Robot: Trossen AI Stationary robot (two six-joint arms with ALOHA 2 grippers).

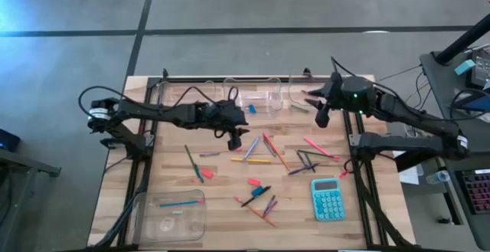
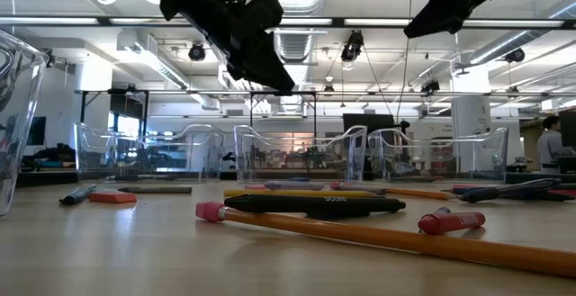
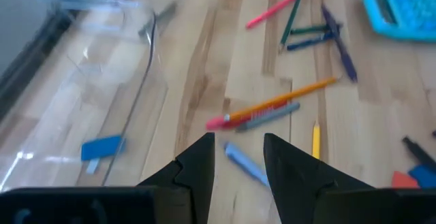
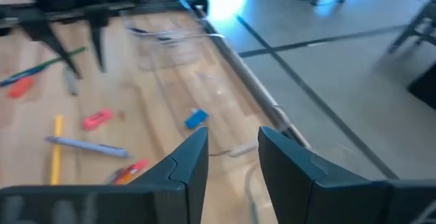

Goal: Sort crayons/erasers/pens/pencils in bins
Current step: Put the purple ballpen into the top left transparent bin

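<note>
Pencils, pens and crayons (image 1: 268, 154) lie scattered on the middle of the wooden table, with pink erasers (image 1: 253, 182) among them. My left gripper (image 1: 235, 140) hangs open above their far-left part. In its wrist view a grey-blue stick (image 3: 245, 164) lies on the table below the gap (image 3: 238, 139). My right gripper (image 1: 322, 119) is open and raised near the far right bin (image 1: 310, 91), with nothing between its fingers (image 4: 233, 132). A blue eraser (image 1: 250, 109) lies in the middle far bin (image 1: 253, 97). The near-left bin (image 1: 172, 215) holds a blue pencil (image 1: 181, 203).
A teal calculator (image 1: 327, 198) lies at the near right. Three clear bins line the far edge, the third at the far left (image 1: 191, 95). In the low view an orange pencil (image 2: 360, 233), a black pen (image 2: 315, 204) and a red crayon (image 2: 450, 221) lie closest.
</note>
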